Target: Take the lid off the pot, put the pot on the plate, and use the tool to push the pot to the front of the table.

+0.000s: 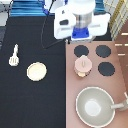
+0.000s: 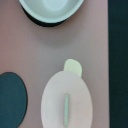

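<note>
1. The pot [image 1: 82, 66], a small round pale-pink vessel with side tabs, stands on the pinkish-brown stove top [image 1: 120, 85] near its left edge in the exterior view, on the front-left burner; the lid [image 2: 66, 104], a pale-pink disc with a slim centre knob, is on it, so nothing shows as done yet.
2. The gripper [image 1: 81, 31] hangs over the stove's top edge, apart from the pot; whether it is apart or together cannot be told.
3. The pot looks light, rigid and smooth, likely slippery; the knob seems the place to take the lid, a side tab [image 2: 73, 66] or the rim the pot.
4. The round cream plate [image 1: 36, 71] and the cream-white spatula tool [image 1: 14, 55] lie on the black table [image 1: 30, 105], toward its left edge, well apart from the pot.
5. The large grey-beige sink basin fills the stove's bottom corner.
</note>
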